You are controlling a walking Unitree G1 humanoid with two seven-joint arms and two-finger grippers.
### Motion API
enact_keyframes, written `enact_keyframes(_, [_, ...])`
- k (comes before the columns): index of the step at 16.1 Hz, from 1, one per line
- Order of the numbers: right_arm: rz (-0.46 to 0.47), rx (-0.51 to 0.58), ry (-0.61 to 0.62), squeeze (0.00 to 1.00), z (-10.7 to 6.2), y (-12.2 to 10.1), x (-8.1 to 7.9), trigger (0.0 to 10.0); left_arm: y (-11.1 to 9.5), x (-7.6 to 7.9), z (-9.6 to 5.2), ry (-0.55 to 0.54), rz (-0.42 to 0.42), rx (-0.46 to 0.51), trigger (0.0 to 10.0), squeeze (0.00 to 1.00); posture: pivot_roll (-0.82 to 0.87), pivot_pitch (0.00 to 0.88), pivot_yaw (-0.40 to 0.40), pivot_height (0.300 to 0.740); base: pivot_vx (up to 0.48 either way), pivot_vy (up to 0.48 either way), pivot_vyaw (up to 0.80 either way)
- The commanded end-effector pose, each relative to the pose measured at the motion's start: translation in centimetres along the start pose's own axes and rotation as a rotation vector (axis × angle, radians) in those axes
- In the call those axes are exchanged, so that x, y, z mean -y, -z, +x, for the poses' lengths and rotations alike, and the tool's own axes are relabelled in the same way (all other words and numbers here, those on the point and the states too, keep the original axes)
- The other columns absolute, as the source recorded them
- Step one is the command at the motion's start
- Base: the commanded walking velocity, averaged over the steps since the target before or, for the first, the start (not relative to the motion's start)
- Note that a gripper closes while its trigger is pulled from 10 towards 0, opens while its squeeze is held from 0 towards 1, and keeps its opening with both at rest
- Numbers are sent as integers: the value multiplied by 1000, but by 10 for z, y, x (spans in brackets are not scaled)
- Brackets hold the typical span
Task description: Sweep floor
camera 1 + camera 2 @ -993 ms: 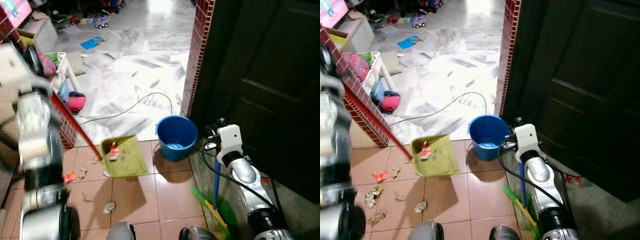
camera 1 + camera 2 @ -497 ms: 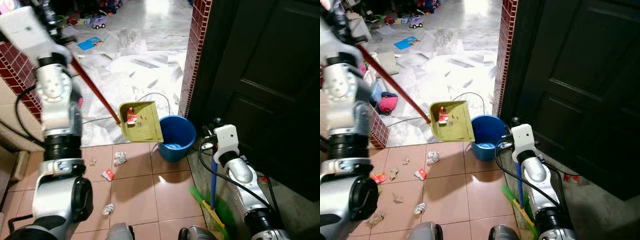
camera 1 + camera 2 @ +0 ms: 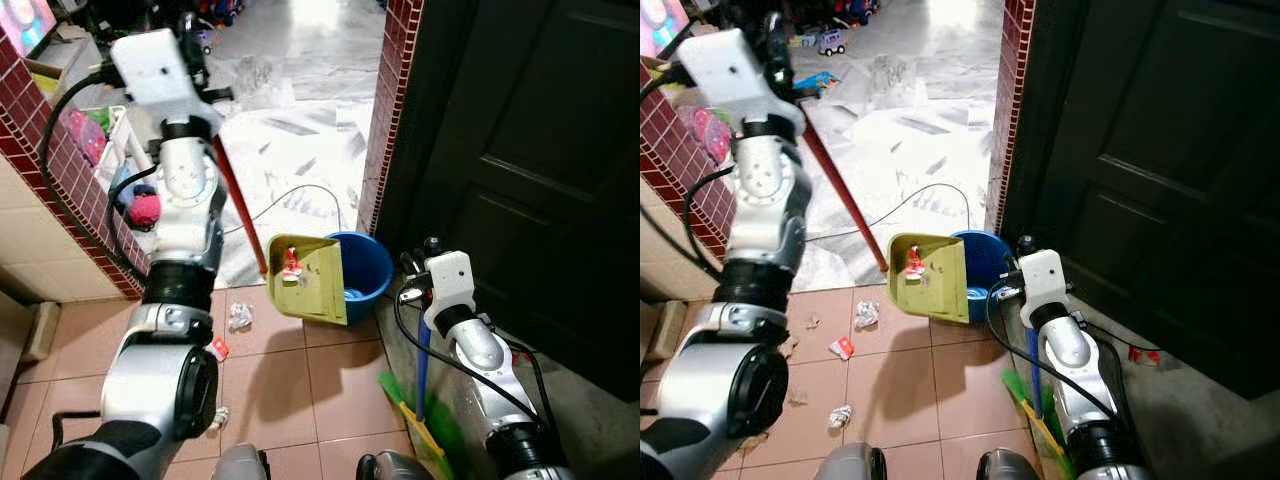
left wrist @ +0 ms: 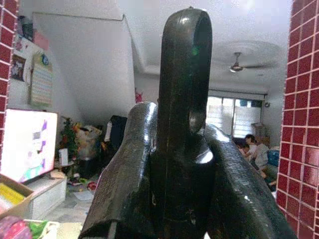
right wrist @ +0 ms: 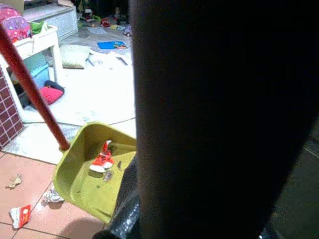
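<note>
High at the robot's left, the left hand (image 4: pixel 184 144) is clamped on the red handle (image 3: pixel 238 208) of the dustpan (image 3: pixel 308 278), tilted over the blue bucket (image 3: pixel 366 270) with a red scrap (image 3: pixel 291 266) inside. Low at right, the right hand (image 3: pixel 424 300) grips the broom (image 3: pixel 424 390) pole. Litter (image 3: pixel 238 316) dots the tiles.

The left arm (image 3: pixel 185 215) swung up and across, lifting the yellow-green dustpan (image 3: pixel 308 277) off the tiled floor (image 3: pixel 330 385) by its red handle (image 3: pixel 238 208) and carrying it, tilted, to the rim of the blue bucket (image 3: pixel 368 270), the red scrap (image 3: pixel 291 266) riding inside.
</note>
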State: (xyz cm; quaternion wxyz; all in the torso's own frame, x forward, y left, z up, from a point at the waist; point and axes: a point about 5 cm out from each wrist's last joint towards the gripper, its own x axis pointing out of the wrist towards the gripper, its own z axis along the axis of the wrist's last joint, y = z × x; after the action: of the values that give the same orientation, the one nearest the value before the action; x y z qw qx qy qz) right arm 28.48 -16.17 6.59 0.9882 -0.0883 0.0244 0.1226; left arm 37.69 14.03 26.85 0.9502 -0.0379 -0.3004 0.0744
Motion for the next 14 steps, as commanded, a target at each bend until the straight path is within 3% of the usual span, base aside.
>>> enact_keyframes(1, [34, -11, -6, 0, -3, 3, -4, 10000, -28, 7, 15, 5, -20, 140, 10000, 0, -128, 0, 76, 740, 420, 0, -800])
enact_keyframes(10, [30, -14, -24, 0, -4, 2, -8, 10000, -36, 6, 26, -20, -24, 184, 10000, 0, -119, 0, 73, 740, 461, 28, -49])
enact_keyframes(14, [28, -25, -35, 0, -6, 5, -8, 10000, -35, 5, 27, -37, -15, 191, 10000, 0, -119, 0, 68, 740, 0, 63, 0])
